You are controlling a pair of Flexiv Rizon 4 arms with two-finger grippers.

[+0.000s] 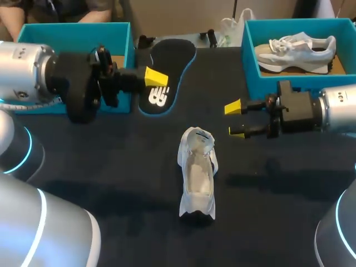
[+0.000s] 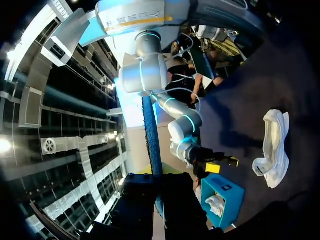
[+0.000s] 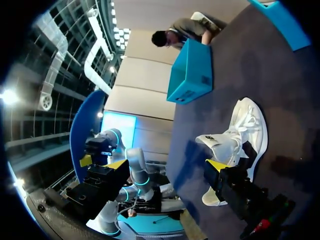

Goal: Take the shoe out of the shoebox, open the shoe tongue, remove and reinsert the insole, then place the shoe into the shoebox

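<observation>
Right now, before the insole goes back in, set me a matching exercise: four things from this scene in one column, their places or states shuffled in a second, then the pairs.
Things
1. insole
2. white shoe
3. second shoe
4. right gripper

Places or states
A. open, nothing between its fingers
B. lying in the right-hand shoebox
C. held off the table by the left gripper
D. on the table, between the two arms

Pairs: 1-C, 2-D, 3-B, 4-A
</observation>
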